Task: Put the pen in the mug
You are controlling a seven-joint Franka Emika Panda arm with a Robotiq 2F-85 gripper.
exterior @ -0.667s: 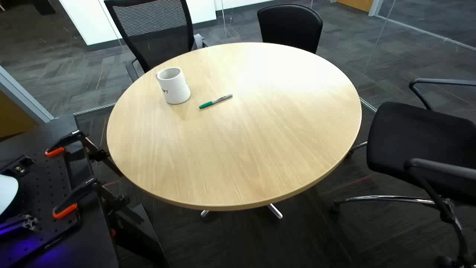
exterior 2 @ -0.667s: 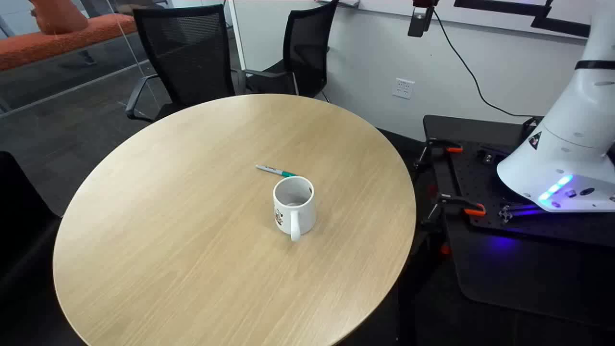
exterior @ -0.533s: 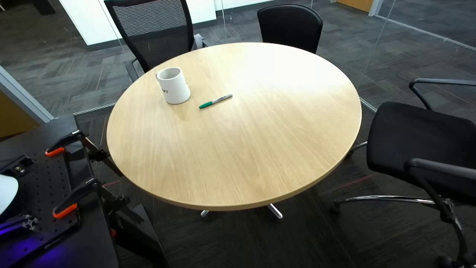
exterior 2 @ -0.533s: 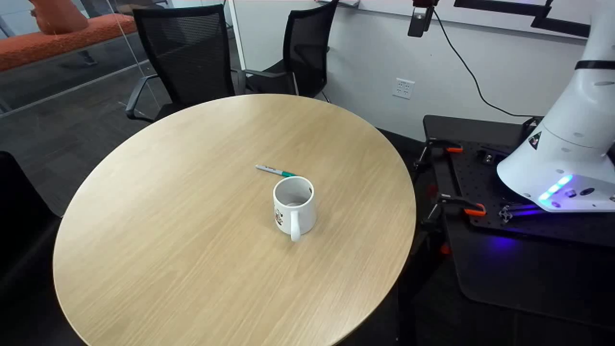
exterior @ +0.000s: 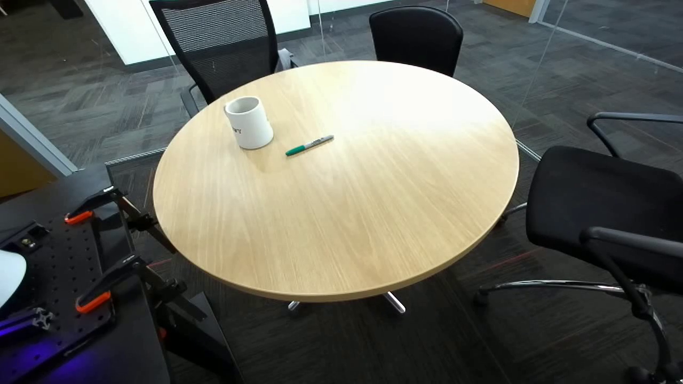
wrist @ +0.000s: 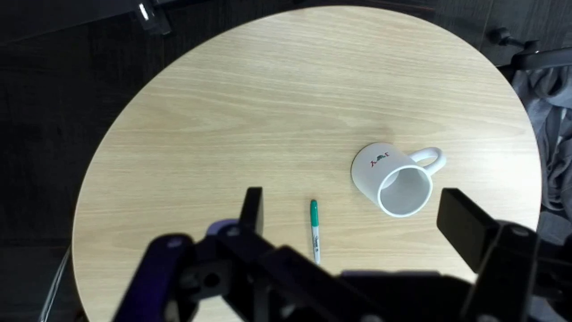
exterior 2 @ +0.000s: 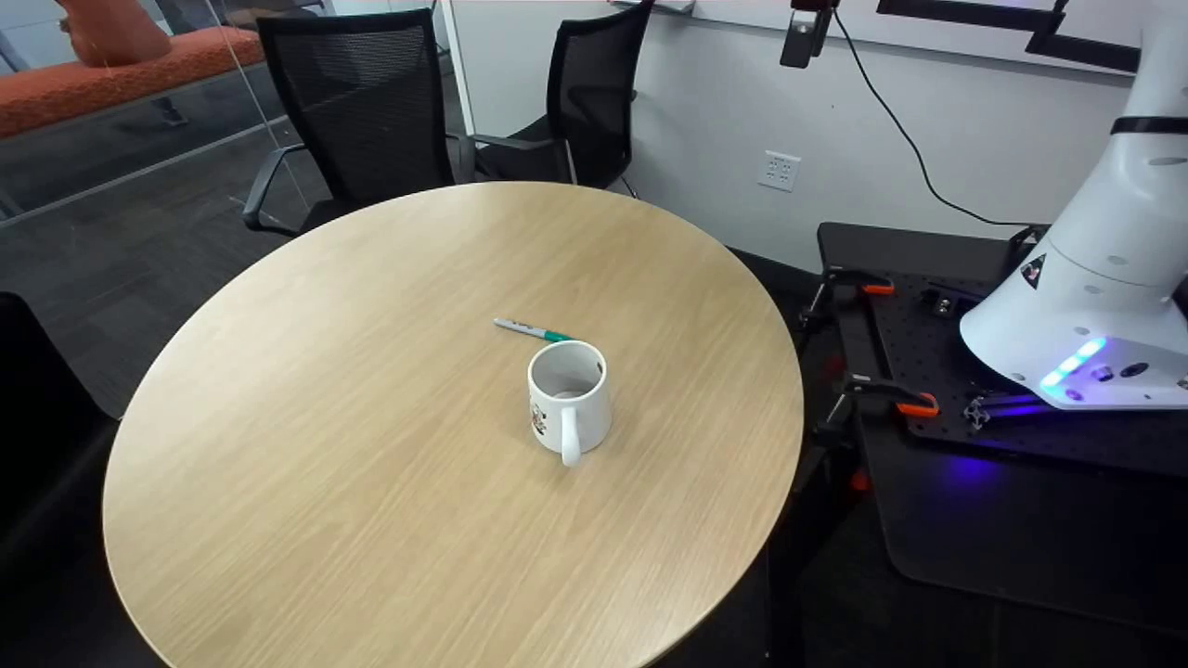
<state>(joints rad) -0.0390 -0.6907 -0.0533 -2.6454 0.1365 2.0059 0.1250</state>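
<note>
We judge that too deep a descent onto the table [exterior: 341, 224] could jam the gripper [wrist: 352, 209], now released, jaws wide apart. A skewed approach could topple the upright mug [exterior: 253, 129]. The pen [exterior: 309, 145] lies near the mug, untouching; off-centre closing could roll it away.

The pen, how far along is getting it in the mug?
Nothing looks done: the pen lies on the table, outside the upright mug. Nothing is in hand: the wrist view shows open jaws holding nothing. Remaining: grasping, lifting and putting it in the mug.
</note>
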